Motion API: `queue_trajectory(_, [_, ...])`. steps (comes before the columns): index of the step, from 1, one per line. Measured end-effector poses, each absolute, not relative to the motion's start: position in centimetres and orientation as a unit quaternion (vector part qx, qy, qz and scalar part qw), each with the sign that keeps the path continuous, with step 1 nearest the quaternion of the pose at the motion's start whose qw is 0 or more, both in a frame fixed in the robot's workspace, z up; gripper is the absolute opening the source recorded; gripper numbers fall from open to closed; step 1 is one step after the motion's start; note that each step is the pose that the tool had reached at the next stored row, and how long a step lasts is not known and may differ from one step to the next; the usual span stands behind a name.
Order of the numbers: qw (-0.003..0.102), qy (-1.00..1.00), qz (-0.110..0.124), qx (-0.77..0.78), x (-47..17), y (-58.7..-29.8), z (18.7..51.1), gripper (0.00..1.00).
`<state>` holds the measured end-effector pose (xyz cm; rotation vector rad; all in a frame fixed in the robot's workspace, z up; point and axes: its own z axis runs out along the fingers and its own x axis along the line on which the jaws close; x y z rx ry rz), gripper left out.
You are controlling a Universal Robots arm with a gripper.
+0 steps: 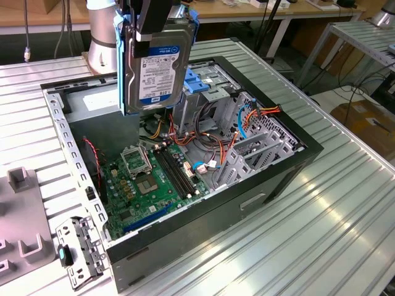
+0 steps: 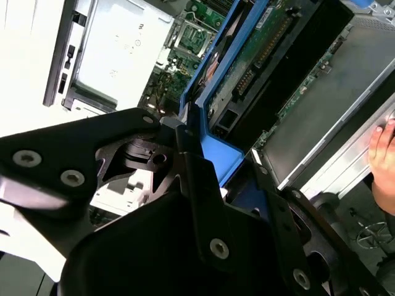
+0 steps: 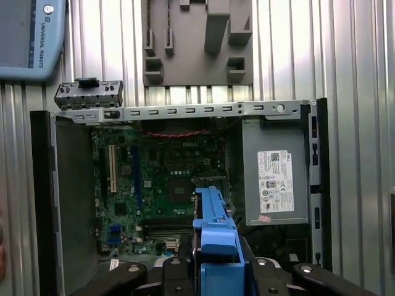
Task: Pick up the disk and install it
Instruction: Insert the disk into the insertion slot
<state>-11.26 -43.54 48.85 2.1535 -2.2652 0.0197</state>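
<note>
The gripper is clamping the disk upright above the case; its rails likely need squaring with the cage at four o'clock.

Bright, even room light, harsh on bare metal.
The ribbed silver aluminium table glares, and in the second wrist view the same table burns out to white. The open black computer case lies shadowed inside, under the evenly lit flat dark-grey disk.

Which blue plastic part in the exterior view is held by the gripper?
The blue carrier edging the disk, held upright by the gripper above the case; the other blue clip sits on the metal cage inside.
</note>
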Motion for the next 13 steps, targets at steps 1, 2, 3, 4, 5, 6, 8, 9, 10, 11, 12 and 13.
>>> queue_trajectory(1, [0.008, -0.725, 0.006, 0.689, -11.3, -43.9, 48.8, 0.37])
queue_trajectory(2, [0.008, -0.725, 0.006, 0.689, -10.9, -45.0, 48.8, 0.37])
queue_trajectory(3, [0.008, -0.725, 0.006, 0.689, -9.7, -45.1, 48.7, 0.37])
queue_trajectory(4, [0.008, -0.725, 0.006, 0.689, -9.4, -45.1, 48.7, 0.37])
queue_trajectory(5, [0.008, -0.725, 0.006, 0.689, -9.4, -45.1, 48.7, 0.37])
queue_trajectory(6, [0.008, -0.725, 0.006, 0.689, -9.4, -45.1, 48.7, 0.37])
queue_trajectory(8, [0.008, -0.725, 0.006, 0.689, -9.4, -45.1, 48.7, 0.37])
queue_trajectory(9, [0.008, -0.725, 0.006, 0.689, -9.4, -45.1, 48.7, 0.37])
queue_trajectory(10, [0.008, -0.725, 0.006, 0.689, -9.4, -45.1, 48.7, 0.37])
queue_trajectory(11, [0.008, -0.725, 0.006, 0.689, -9.4, -45.1, 48.7, 0.37])
queue_trajectory(12, [0.008, -0.725, 0.006, 0.689, -9.4, -45.1, 48.7, 0.37])
queue_trajectory(13, [0.008, -0.725, 0.006, 0.689, -9.4, -45.1, 48.7, 0.37])
